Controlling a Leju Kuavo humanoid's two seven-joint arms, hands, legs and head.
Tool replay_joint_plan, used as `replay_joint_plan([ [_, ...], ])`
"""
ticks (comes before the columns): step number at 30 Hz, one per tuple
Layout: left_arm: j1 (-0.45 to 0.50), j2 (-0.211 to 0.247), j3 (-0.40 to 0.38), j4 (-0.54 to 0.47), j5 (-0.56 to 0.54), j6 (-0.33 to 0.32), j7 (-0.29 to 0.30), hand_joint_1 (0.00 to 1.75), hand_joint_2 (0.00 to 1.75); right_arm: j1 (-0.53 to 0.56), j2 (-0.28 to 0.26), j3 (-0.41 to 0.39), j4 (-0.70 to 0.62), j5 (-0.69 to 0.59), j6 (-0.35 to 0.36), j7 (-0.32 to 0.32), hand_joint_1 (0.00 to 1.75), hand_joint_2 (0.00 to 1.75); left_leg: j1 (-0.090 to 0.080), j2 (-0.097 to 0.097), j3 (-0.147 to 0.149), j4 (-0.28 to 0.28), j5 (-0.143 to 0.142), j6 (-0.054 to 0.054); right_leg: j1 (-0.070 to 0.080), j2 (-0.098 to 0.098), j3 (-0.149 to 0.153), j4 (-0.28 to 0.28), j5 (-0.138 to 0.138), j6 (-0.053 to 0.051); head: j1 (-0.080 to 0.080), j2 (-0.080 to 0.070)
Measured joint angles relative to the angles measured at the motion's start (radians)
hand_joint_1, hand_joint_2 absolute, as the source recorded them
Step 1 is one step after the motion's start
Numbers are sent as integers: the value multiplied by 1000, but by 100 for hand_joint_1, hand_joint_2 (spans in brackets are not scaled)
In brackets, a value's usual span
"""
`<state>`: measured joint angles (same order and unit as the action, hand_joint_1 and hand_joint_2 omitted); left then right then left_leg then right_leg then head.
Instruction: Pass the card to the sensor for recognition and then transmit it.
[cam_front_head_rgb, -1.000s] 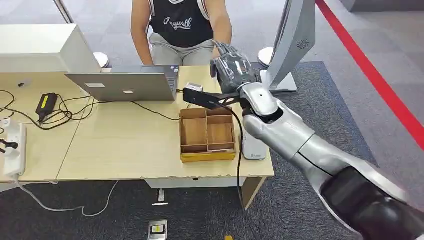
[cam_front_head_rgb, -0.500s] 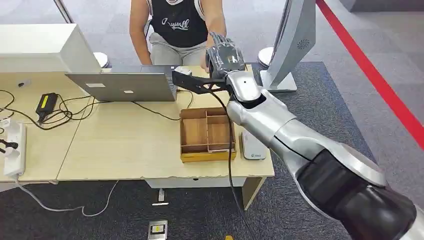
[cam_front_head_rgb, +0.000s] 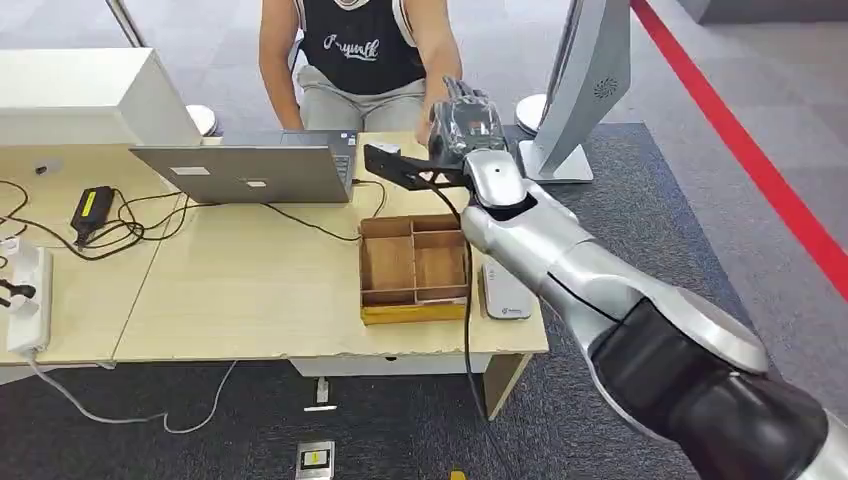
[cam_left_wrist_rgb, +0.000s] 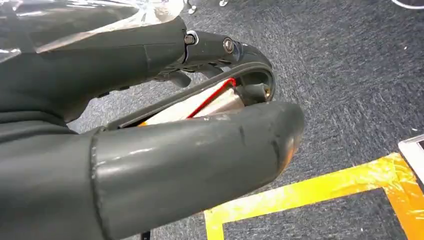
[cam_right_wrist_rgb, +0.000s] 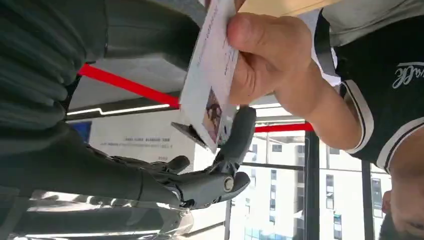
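Now, at the light wooden worktop's (cam_front_head_rgb: 250, 290) one o'clock corner, the right hand (cam_front_head_rgb: 466, 122) is open beside the white printed card (cam_right_wrist_rgb: 210, 80); the person's hand (cam_right_wrist_rgb: 267, 62) pinches it. Letting go too soon could drop it. Left hand (cam_left_wrist_rgb: 150, 125): cannot tell.

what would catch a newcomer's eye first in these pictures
The card at the far edge of the desk, pinched in a person's hand with the right robot hand beside it. Next, the silver right arm stretching over the wooden divided tray. To the left sits an open laptop.
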<state>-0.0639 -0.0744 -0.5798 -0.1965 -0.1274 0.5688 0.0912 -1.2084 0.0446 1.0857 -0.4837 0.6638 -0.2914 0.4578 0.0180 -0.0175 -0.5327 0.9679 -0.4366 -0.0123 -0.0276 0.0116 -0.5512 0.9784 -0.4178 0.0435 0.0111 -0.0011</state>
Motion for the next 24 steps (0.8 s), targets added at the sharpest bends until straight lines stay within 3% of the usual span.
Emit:
replay_joint_plan([
  [7, 0, 0, -6, 0, 0, 0, 0, 0, 0, 0, -1, 5, 15, 0, 0, 0, 0, 175, 0, 0, 0, 0, 0, 0, 0, 0, 0, 0, 0, 0, 0, 0],
  [8, 0, 0, -6, 0, 0, 0, 0, 0, 0, 0, -1, 6, 17, 0, 0, 0, 0, 0, 0, 0, 0, 0, 0, 0, 0, 0, 0, 0, 0, 0, 0, 0],
  [17, 0, 0, -6, 0, 18, 9, 1, 0, 0, 0, 3, 7, 29, -18, -26, -21, 0, 0, 0, 0, 0, 0, 0, 0, 0, 0, 0, 0, 0, 0, 0, 0],
  [20, 0, 0, -6, 0, 36, 21, 1, 0, 0, 2, 5, -7, 27, -117, -66, -96, 0, 0, 0, 0, 0, 0, 0, 0, 0, 0, 0, 0, 0, 0, 0, 0],
  [24, 0, 0, -6, 0, 63, 27, 0, 0, 0, 34, 4, -66, -10, -337, -81, -270, 0, 0, 0, 0, 0, 0, 0, 0, 0, 0, 0, 0, 0, 0, 0, 0],
])
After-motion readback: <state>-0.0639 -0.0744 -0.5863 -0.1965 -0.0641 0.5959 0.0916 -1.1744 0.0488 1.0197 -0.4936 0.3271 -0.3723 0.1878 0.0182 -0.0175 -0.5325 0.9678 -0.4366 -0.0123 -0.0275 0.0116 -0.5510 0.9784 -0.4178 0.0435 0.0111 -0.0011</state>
